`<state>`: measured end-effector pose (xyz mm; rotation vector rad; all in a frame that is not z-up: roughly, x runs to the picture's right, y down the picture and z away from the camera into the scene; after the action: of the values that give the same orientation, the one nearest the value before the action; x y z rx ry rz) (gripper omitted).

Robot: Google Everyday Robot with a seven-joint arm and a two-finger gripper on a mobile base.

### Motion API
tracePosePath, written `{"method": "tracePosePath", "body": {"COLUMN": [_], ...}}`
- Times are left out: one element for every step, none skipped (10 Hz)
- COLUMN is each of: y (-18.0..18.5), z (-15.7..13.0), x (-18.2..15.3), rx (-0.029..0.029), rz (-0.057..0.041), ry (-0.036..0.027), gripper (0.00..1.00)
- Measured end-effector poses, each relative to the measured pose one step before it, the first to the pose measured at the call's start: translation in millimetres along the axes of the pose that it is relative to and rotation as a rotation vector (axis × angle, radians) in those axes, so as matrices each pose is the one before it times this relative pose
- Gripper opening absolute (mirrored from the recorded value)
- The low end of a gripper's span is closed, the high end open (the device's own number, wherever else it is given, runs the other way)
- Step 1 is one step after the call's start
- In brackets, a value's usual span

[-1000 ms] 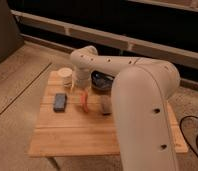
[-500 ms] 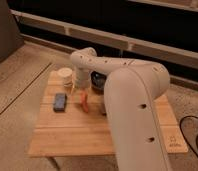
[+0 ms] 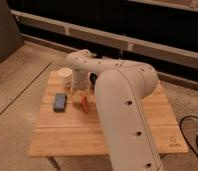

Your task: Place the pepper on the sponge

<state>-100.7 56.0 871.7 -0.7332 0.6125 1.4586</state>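
— What sits closest to the camera?

— The robot's thick white arm (image 3: 124,120). It rises from the bottom edge over the near part of the wooden table (image 3: 57,137), bends at a rounded joint, reaches toward the picture's left and turns down. A black cable (image 3: 196,131) lies on the floor at the right edge.

— And the sponge?

— The sponge (image 3: 60,101) lies flat on the table's left part (blue-grey, its long side running away from the camera), with bare wood all round it.

— Where is the pepper?

— The pepper (image 3: 86,104) is just beside the sponge, on its right in the picture, apart from it and not on it. It shows as a small red-orange shape right under the hand (image 3: 82,98). It rests on the wood and is not lifted off.

— Does the hand grip it?

— The hand points down at the arm's end, directly over the pepper and meeting it in the view. It is spread, not closed or clamped on the pepper.

— Anything farther back?

— A white round cup (image 3: 66,76) stands near the table's far left corner, behind the sponge. Beyond the table come the speckled floor (image 3: 22,75) and a dark wall with pale horizontal rails (image 3: 142,42).
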Motion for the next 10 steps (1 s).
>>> {"method": "tracePosePath", "body": {"y": [-1.32, -1.77, -1.27, -0.42, -0.21, -0.98, 0.07, 0.32, 0.78, 3.42], "z": [2.72, 3.81, 3.03, 2.51, 1.45, 0.8, -1.85, -14.15, -14.55, -28.92], "x": [0.81, 1.85, 0.77, 0.06, -0.38, -0.4, -3.49, -5.7, -4.59, -7.08], "rx": [0.01003, 0.01432, 0.01125, 0.00729, 0.00469, 0.00224, -0.00675, -0.00722, -0.00085, -0.00216], "rz": [0.00096, -0.00501, -0.00183, -0.00101, -0.00077, 0.00688, 0.01088, 0.01071, -0.00077, -0.01465], "ry": [0.01148, 0.01543, 0.00839, 0.00389, 0.00047, -0.0022, -0.01904, -0.0469, -0.04378, -0.07991], "gripper": [0.57, 0.45, 0.34, 0.25, 0.14, 0.03, 0.0, 0.0, 0.0, 0.0]}}
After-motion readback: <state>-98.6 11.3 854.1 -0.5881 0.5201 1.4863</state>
